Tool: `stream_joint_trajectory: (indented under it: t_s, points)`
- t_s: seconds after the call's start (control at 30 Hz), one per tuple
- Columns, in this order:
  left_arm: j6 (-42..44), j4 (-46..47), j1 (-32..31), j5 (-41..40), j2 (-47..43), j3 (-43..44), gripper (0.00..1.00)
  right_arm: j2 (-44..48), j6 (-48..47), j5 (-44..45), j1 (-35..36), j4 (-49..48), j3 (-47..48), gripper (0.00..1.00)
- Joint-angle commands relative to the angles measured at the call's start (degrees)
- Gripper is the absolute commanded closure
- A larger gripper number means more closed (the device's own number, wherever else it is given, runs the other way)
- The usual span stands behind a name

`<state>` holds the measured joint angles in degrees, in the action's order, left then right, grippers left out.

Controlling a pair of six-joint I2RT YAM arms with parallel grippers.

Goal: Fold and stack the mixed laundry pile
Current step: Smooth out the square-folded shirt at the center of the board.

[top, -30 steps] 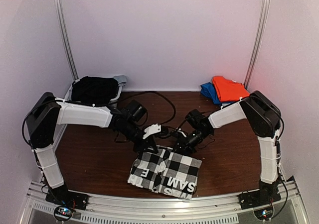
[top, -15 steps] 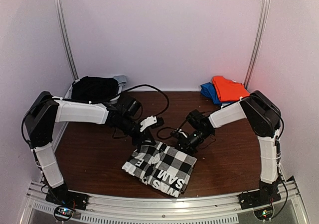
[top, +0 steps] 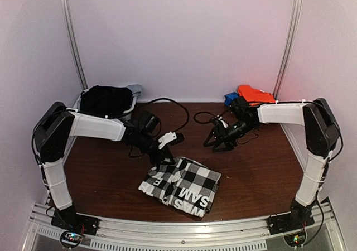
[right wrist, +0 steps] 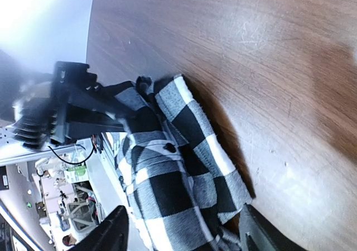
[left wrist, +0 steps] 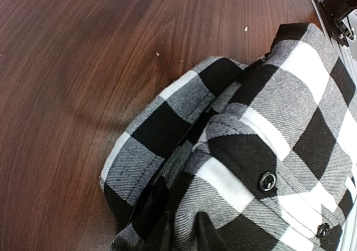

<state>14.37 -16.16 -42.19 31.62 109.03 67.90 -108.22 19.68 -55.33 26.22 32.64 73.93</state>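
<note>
Several garments are shown from above: the checked shirt (top: 179,188) is laid folded near the front edge of the table (top: 262,173), the black garment (top: 105,100) far left, the orange garment (top: 255,95) far right. The left gripper (top: 160,157) is set at the shirt's far edge; the right gripper (top: 216,144) is held apart. From the left wrist, checked cloth and the table are seen; finger state cannot be told. From the right wrist, fingers (right wrist: 111,231) are seen spread, gripping nothing.

White-shelled arms (top: 97,127), black joints, looping black cables (top: 164,99), apparently black jaws.
</note>
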Motion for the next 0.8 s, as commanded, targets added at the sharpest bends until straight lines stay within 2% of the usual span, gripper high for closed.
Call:
stream_joint_trajectory:
  t_s: [0.0,0.07,0.17,0.27,0.37,0.4,0.43,0.5,0.6,0.67,0.77]
  points:
    - [-3.6,0.9,0.6,-1.2,1.7,2.6,0.68,5.6,-1.0,3.7,0.2,4.6,-3.7,0.26]
    - [-5.0,-0.8,0.8,-1.2,1.8,3.7,0.52,8.0,-1.4,2.3,0.3,5.1,-6.9,0.20]
    - [-6.8,-3.0,1.9,0.8,1.1,4.5,0.36,11.7,-1.9,1.6,0.5,5.3,-11.3,0.14]
    - [-7.9,-4.3,3.0,1.3,-0.2,3.9,0.31,13.6,-3.3,2.6,1.9,7.3,-13.5,0.14]
    - [-9.5,-5.1,4.0,0.8,-1.2,3.4,0.17,13.2,-3.1,4.5,3.8,7.7,-15.8,0.15]
    - [-9.9,-5.4,4.3,0.9,-1.3,3.3,0.07,12.7,-2.8,5.3,4.4,7.5,-16.2,0.16]
    - [-10.5,-5.5,4.6,0.6,-1.5,3.0,0.03,12.2,-2.4,6.6,4.9,7.2,-16.4,0.16]
    - [-12.1,-5.3,5.1,-0.6,-1.5,2.3,0.02,11.1,-0.8,8.1,5.1,5.7,-17.5,0.19]
    - [-15.0,-5.3,5.9,-2.2,-0.6,1.2,0.02,7.7,-0.1,10.1,5.1,4.6,-18.5,0.29]
    - [-18.1,-5.0,6.4,-3.6,0.0,0.2,0.02,5.3,0.2,12.8,5.0,3.8,-18.4,0.41]
    - [-21.6,-3.5,6.6,-5.5,0.4,-1.6,0.02,2.3,1.0,16.8,4.5,3.0,-16.4,0.71]
